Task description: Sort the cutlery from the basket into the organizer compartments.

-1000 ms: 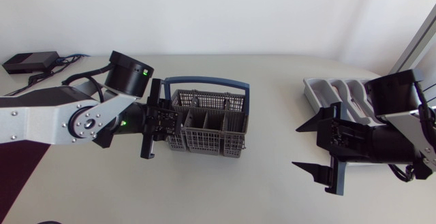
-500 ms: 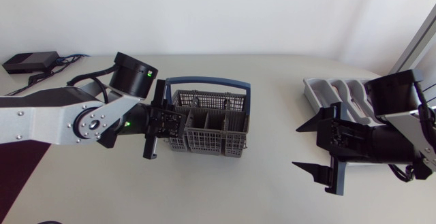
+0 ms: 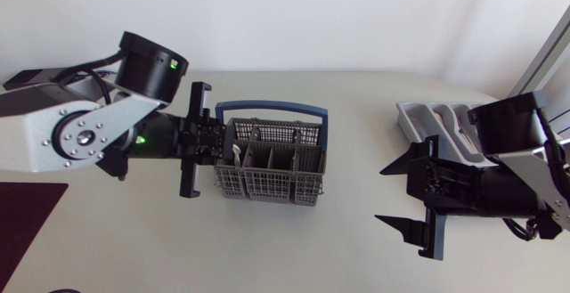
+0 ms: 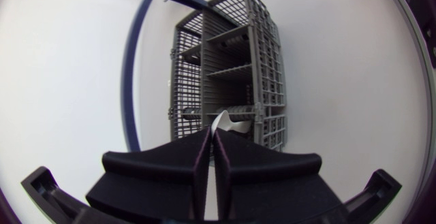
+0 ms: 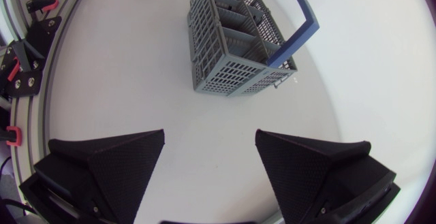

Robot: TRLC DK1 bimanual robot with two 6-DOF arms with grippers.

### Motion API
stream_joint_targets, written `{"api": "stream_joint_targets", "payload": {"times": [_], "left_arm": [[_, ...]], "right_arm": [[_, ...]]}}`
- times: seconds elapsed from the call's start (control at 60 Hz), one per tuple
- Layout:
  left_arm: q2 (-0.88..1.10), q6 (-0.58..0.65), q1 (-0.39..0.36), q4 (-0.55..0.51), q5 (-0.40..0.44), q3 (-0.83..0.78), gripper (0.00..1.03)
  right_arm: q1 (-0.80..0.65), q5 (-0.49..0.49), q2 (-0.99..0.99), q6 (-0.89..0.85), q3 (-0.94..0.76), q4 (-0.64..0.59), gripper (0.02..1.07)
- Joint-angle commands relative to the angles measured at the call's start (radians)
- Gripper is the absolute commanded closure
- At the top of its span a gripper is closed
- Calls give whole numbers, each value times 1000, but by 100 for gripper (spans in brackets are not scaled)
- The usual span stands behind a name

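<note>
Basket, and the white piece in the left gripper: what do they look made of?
The cutlery basket looks like moulded plastic, matte grey, given its thick lattice walls; its blue handle likely plastic too. The white utensil held in the left gripper is probably plastic: opaque white, no metallic shine, though little of it shows.

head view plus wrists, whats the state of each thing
left pincer, shut on white cutlery piece
white cutlery piece, gripped at basket's end compartment
basket, upright on table, handle up
right pincer, open, empty
organizer, on table, partly hidden by right arm
</note>
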Motion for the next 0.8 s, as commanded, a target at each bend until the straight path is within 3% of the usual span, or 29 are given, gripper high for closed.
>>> {"api": "stream_joint_targets", "payload": {"times": [0.0, 0.333, 0.433, 0.633, 0.783], "left_arm": [[-36, -59, 13, -21, 14, 41, 100], [-181, -358, 21, -63, 16, 81, 100], [-204, -490, 9, -92, -18, 118, 100], [-198, -821, -17, -192, -22, 187, 100], [-179, -996, -31, -239, -12, 216, 100]], "right_arm": [[30, 8, -15, 53, 1, -4, 11], [128, 47, -42, 237, 34, 83, 11], [203, 127, -53, 329, 37, 151, 11], [469, 409, -35, 465, 54, 298, 11], [539, 464, 38, 524, 125, 323, 12]]}}
